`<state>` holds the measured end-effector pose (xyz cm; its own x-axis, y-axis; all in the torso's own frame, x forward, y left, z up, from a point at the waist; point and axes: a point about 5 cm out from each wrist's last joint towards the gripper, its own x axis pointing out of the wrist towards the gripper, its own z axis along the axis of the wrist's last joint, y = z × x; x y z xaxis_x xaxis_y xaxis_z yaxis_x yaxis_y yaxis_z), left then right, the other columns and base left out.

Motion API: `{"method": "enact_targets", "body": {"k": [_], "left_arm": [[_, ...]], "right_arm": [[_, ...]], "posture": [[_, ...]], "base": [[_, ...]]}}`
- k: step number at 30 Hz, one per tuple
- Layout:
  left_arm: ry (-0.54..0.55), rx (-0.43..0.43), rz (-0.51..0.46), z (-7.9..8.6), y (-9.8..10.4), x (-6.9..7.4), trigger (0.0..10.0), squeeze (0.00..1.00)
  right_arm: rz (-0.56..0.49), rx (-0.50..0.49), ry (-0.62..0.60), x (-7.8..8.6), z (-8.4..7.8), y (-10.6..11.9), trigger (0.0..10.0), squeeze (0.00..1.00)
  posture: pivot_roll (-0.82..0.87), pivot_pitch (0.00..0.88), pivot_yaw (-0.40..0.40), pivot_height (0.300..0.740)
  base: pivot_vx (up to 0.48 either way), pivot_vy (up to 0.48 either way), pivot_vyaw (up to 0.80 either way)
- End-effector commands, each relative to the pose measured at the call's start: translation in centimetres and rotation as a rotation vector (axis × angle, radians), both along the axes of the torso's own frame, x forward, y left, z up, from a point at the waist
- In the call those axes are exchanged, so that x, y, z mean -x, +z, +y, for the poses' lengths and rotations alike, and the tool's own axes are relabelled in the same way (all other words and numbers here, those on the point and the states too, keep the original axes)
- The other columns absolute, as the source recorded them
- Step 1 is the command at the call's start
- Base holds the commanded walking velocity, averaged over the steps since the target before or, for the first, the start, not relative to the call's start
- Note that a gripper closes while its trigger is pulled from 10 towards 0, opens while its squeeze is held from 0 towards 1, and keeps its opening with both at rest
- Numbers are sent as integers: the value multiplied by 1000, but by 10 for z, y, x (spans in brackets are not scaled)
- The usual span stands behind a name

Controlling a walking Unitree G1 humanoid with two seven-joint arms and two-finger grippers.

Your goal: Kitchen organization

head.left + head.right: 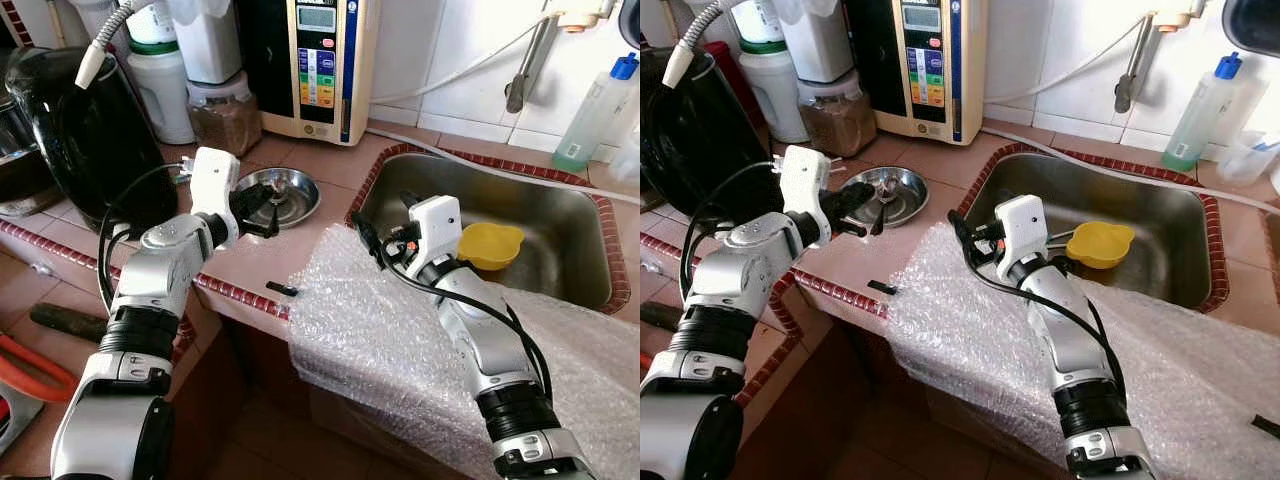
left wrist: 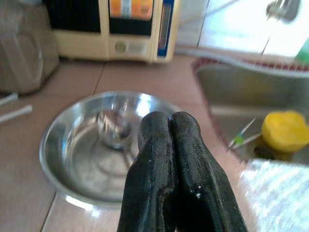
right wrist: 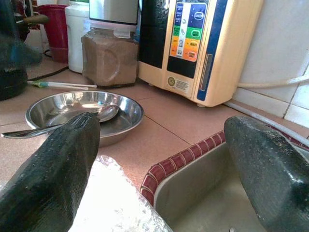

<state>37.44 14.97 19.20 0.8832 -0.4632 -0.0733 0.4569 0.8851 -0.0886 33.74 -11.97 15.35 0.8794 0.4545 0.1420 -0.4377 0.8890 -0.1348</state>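
Observation:
A shallow steel bowl point(image 1: 290, 195) sits on the tiled counter left of the sink and holds a metal spoon point(image 3: 104, 113). My left gripper point(image 1: 268, 216) hovers just above the bowl's near rim. Its fingers point(image 2: 169, 145) are pressed together with nothing between them. My right gripper point(image 1: 383, 222) hangs open over the sink's near left corner, above the edge of a bubble wrap sheet point(image 1: 380, 330), fingers point(image 3: 63, 159) spread wide and pointing toward the bowl. A yellow cup point(image 1: 490, 245) lies in the steel sink point(image 1: 560, 215).
A cream water machine point(image 1: 320, 65), a jar of brown grains point(image 1: 225, 115) and a black kettle point(image 1: 85, 135) stand at the back left. A small black piece point(image 1: 281, 289) lies near the counter's front edge. A blue-capped bottle point(image 1: 595, 105) stands behind the sink.

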Motion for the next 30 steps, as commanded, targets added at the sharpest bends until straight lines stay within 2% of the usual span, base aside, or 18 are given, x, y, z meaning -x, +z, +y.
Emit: {"method": "enact_targets", "body": {"k": [1, 6, 10, 11, 12, 14, 15, 16, 17, 24, 26, 30], "left_arm": [[7, 34, -57, 3, 7, 2, 0, 0], [9, 74, -107, 3, 12, 5, 0, 0], [12, 109, -201, 3, 21, 9, 0, 0], [58, 75, -264, 6, 25, 9, 0, 0], [74, 66, -277, 7, 26, 9, 0, 0], [154, -8, -233, 10, 16, 7, 0, 0], [163, -12, -223, 10, 13, 7, 1137, 0], [163, -12, -223, 10, 13, 7, 1137, 0], [192, 19, -211, 9, 10, 8, 10000, 1000], [322, 43, -246, 10, 0, 17, 10000, 1000], [314, 38, -294, 6, -3, 24, 10000, 1000], [284, -1, -329, 3, -19, 34, 10000, 1000]], "right_arm": [[3, 3, 5, -1, 2, 1, 10000, 580], [6, 3, 3, 0, 3, 0, 10000, 580], [7, 3, -1, 0, 3, 0, 10000, 576], [7, 0, -6, -1, 3, 0, 10000, 576], [7, -1, -8, -1, 2, 0, 10000, 576], [13, -1, -14, -1, 3, -2, 10000, 573], [14, -1, -15, -1, 4, -2, 10000, 569], [14, -1, -15, -1, 4, -2, 10000, 569], [17, 0, -13, -1, 4, -3, 10000, 565], [21, 10, -17, -2, 4, -3, 10000, 561], [24, 10, -21, -2, 4, -4, 10000, 561], [33, 11, -17, -1, 7, -7, 10000, 561]], "posture": [[41, 0, 41, 740], [42, 0, 40, 740], [45, 0, 40, 740], [45, 0, 40, 740], [45, 0, 40, 740], [49, 0, 42, 740], [50, 0, 41, 740], [50, 0, 41, 740], [50, 0, 39, 740], [50, 0, 36, 740], [52, 0, 34, 740], [56, 0, 33, 740]], "base": [[0, 0, 0], [0, 0, 0], [0, 0, 0], [0, 0, 0], [0, 0, 0], [0, 0, 0], [0, 0, 0], [0, 0, 0], [0, 0, 0], [0, 0, 0], [0, 0, 0], [0, 0, 0]]}}
